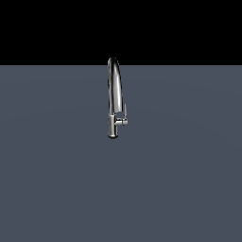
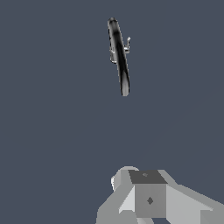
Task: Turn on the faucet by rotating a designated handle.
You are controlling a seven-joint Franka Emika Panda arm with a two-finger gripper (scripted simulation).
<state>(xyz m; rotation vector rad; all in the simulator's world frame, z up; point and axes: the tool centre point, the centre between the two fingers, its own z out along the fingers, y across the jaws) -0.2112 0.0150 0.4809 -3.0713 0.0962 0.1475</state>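
I see faucet (image 1: 113, 97) upright mid-surface (image 1: 56, 179) | handle (image 1: 124, 116) on its exterior-view right side | hand (image 2: 148, 197) well apart from it, fingers' state I cannot tell

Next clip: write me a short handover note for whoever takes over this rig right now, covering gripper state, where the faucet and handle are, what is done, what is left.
Gripper: not seen in the exterior view; the wrist view shows only grey gripper hardware, fingertips not visible, so open or shut cannot be told. It is well apart from the faucet and touches nothing.
Faucet: stands upright on the grey surface, arched spout on top.
Handle: small lever on a stub on the exterior view's right of the body, pointing up, untouched.
Done: nothing visible yet.
Left: approach, reach the handle, rotate it.
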